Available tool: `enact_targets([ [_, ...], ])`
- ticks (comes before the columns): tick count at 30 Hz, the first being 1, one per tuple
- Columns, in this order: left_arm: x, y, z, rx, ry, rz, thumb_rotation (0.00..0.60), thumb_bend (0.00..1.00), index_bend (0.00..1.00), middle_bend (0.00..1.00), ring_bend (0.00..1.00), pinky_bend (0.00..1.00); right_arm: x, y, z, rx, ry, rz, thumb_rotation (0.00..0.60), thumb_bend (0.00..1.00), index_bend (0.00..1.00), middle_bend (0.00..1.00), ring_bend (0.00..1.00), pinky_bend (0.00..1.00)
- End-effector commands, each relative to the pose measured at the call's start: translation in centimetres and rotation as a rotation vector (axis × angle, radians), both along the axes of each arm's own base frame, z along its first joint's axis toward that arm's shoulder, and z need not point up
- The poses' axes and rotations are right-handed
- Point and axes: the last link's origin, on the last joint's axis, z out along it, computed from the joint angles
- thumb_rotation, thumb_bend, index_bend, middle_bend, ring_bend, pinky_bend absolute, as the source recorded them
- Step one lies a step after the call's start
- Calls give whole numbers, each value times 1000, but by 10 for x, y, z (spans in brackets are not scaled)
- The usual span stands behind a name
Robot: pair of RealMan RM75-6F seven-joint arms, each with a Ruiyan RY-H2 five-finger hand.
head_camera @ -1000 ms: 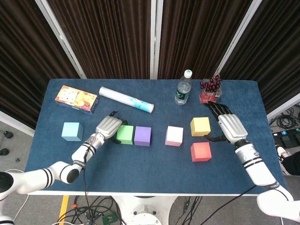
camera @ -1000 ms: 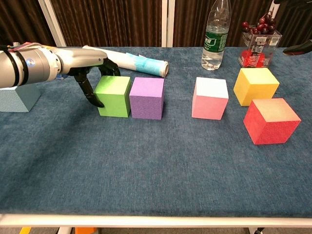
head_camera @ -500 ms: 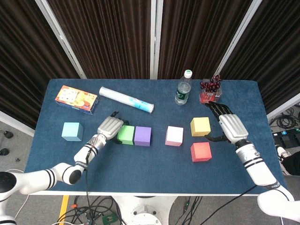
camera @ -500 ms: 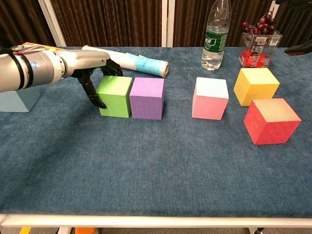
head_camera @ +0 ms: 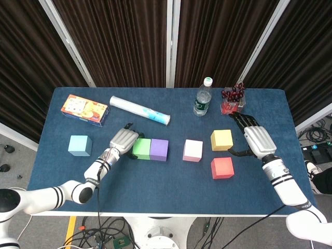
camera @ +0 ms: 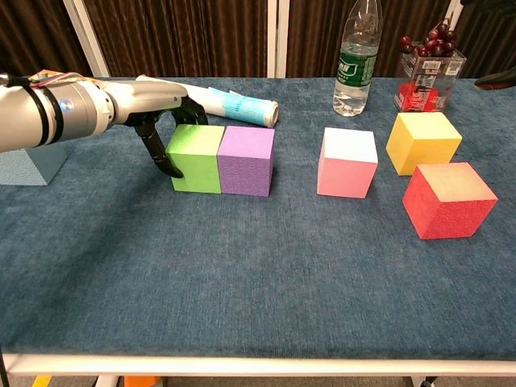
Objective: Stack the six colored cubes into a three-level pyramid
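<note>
Dark curtains hang behind the blue tabletop (head_camera: 171,181) I am working over. My left hand (head_camera: 123,140) sits against the left face of the green cube (head_camera: 141,149), fingers (camera: 165,157) curled loosely round that side, gripping nothing; the green cube now touches the purple cube (head_camera: 159,149) on its right. Beyond a gap, further right, stand the pink cube (head_camera: 193,150), yellow cube (head_camera: 221,139) and red cube (head_camera: 222,167); my right hand (head_camera: 256,141), fingers spread and empty, hovers just beside the yellow one and is nearer those three. Far left, well apart, lies the light blue cube (head_camera: 79,146). A water bottle (head_camera: 203,99), paper roll (head_camera: 139,110), snack box (head_camera: 84,109) and cherry tub (head_camera: 232,102) line the back, clear of the row.
</note>
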Motion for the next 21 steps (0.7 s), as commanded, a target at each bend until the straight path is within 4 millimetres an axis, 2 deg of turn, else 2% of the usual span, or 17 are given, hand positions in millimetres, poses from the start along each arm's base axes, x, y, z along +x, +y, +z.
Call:
enact_targets([
  [1, 1, -1, -1, -2, -1, 2, 600, 157, 335, 476, 299, 49, 0, 0, 0, 1, -1, -1, 600, 101, 0, 23, 0, 0],
  [21, 2, -2, -4, 4, 7, 2, 600, 157, 312, 442, 298, 49, -4, 2, 1, -2, -2, -6, 600, 101, 0, 23, 0, 0],
])
